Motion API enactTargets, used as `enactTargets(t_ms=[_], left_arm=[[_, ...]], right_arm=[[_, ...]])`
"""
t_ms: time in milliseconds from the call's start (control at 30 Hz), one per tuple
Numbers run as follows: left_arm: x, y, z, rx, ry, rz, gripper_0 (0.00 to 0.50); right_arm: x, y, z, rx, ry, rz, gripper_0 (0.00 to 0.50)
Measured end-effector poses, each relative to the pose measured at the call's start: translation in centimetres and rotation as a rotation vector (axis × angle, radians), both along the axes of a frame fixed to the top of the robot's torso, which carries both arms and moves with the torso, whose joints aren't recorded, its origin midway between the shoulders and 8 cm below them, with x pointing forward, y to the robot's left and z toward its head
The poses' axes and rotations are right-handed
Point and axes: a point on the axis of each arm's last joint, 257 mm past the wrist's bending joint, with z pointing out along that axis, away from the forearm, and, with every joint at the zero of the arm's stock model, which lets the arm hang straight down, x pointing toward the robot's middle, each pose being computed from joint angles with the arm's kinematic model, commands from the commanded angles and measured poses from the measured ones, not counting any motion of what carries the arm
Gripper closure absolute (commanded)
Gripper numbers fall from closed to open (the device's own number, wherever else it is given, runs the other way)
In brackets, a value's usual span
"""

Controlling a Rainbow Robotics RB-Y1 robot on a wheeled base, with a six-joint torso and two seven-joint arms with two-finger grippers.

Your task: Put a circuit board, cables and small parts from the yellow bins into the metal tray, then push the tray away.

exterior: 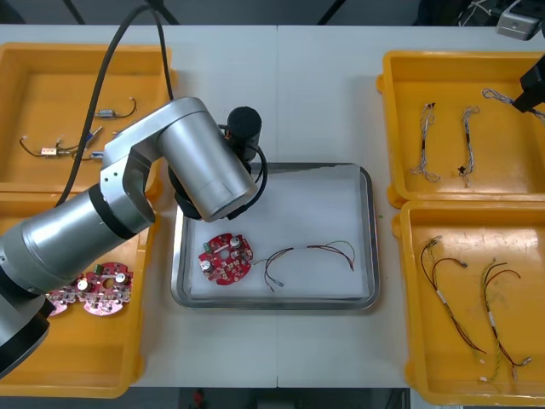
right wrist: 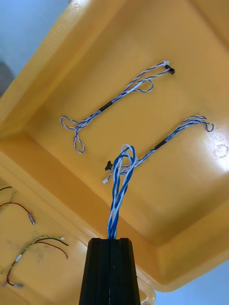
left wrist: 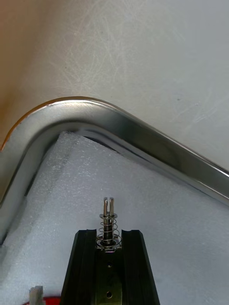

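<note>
My left gripper (left wrist: 109, 233) is shut on a small metal part (left wrist: 109, 209), a pin with a spring, held just above the white foam inside the metal tray's corner (left wrist: 143, 133). In the front view the left arm covers the tray's (exterior: 368, 239) far left corner. A red circuit board (exterior: 226, 257) and a thin red and black cable (exterior: 311, 253) lie in the tray. My right gripper (right wrist: 110, 240) is shut on a twisted blue and white cable (right wrist: 120, 190), lifted above the far right bin (right wrist: 157, 47). In the front view the right gripper (exterior: 530, 92) is at the right edge, with the cable (exterior: 498, 96) trailing from it.
Two more blue and white cables (exterior: 426, 141) (exterior: 467, 145) lie in the far right bin. The near right bin (exterior: 407, 281) holds red and yellow cables (exterior: 477, 307). Circuit boards (exterior: 98, 290) sit in the near left bin. Small metal parts (exterior: 60, 149) lie in the far left bin.
</note>
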Motion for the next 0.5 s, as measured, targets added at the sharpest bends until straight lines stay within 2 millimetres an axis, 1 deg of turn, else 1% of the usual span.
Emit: enactTargets(t_ms=[67, 100, 167, 200, 233, 300, 333, 433, 500], left_arm=[[-0.1, 0.0, -0.3, 0.010, 0.003, -0.004, 0.332], [-0.2, 0.0, -0.4, 0.012, 0.003, -0.006, 0.277], [-0.2, 0.0, -0.4, 0.014, 0.003, -0.006, 0.187], [-0.2, 0.0, -0.4, 0.014, 0.003, -0.006, 0.168], [-0.2, 0.0, -0.4, 0.014, 0.002, -0.006, 0.126], [-0.2, 0.0, -0.4, 0.014, 0.002, -0.006, 0.087], [-0.2, 0.0, -0.4, 0.014, 0.002, -0.007, 0.078], [-0.6, -0.6, -0.3, 0.000, 0.011, -0.020, 0.060], [-1.3, -1.2, 0.0, -0.016, 0.027, -0.037, 0.056]], right_arm=[[-0.2, 0.4, 0.2, -0.008, -0.008, 0.016, 0.500], [-0.2, 0.6, 0.3, -0.011, -0.013, 0.025, 0.500], [-0.3, 1.0, 0.4, -0.017, -0.022, 0.042, 0.500], [-0.3, 1.3, 0.4, -0.021, -0.027, 0.049, 0.500], [-0.4, 1.5, 0.3, -0.024, -0.030, 0.057, 0.500], [-0.4, 2.0, 0.1, -0.026, -0.036, 0.072, 0.500], [-0.4, 2.3, 0.0, -0.026, -0.042, 0.080, 0.500], [-0.3, 3.3, -0.4, -0.022, -0.057, 0.104, 0.500], [-0.3, 3.8, -0.7, -0.018, -0.060, 0.116, 0.500]])
